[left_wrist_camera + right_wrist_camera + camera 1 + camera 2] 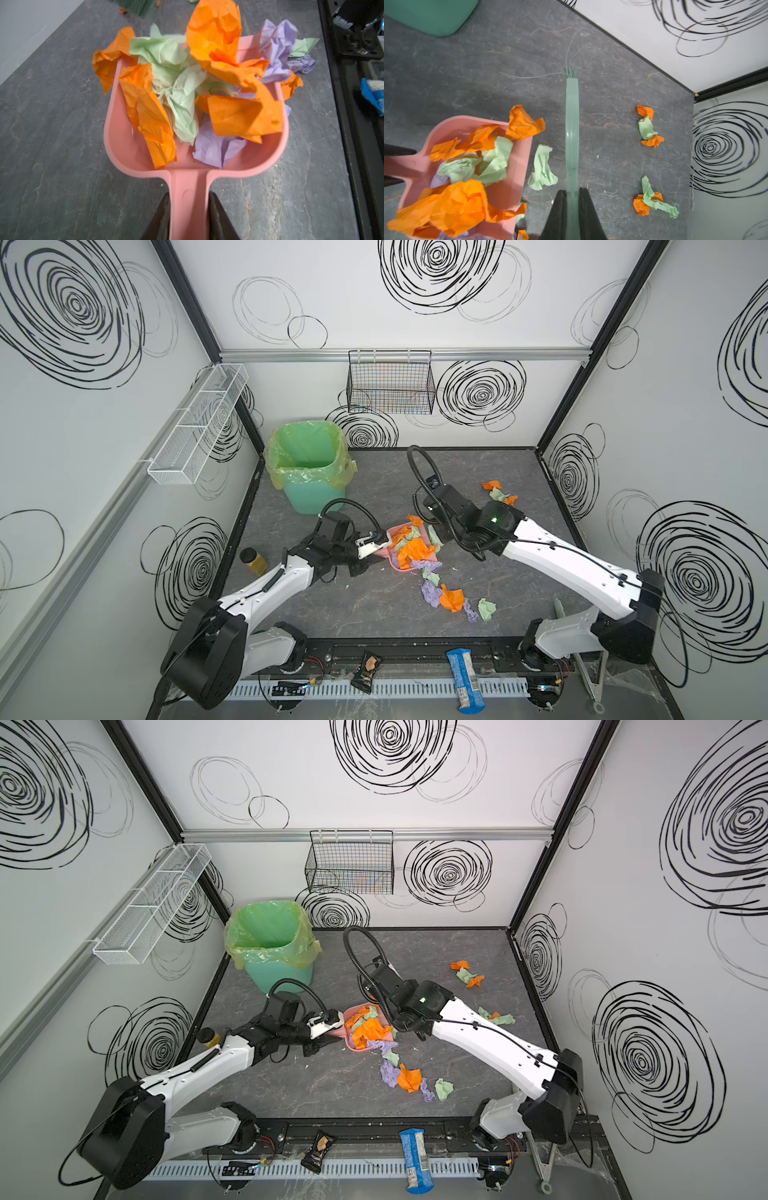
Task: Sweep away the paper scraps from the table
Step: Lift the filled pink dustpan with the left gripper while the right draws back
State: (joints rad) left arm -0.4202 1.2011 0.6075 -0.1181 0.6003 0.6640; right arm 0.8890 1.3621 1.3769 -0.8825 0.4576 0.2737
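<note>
Left wrist view: the left gripper pinches the handle of one pink dustpan, heaped with paper scraps, on the surface; the right gripper clamps one green brush. Best keep the lip flat while brushing. Loose: one green wad beside it, two far clusters, a near trail of about six.

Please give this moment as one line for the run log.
left gripper: shut on dustpan | right gripper: shut on brush | dustpan: heaped with paper scraps | table: more scraps loose
</note>
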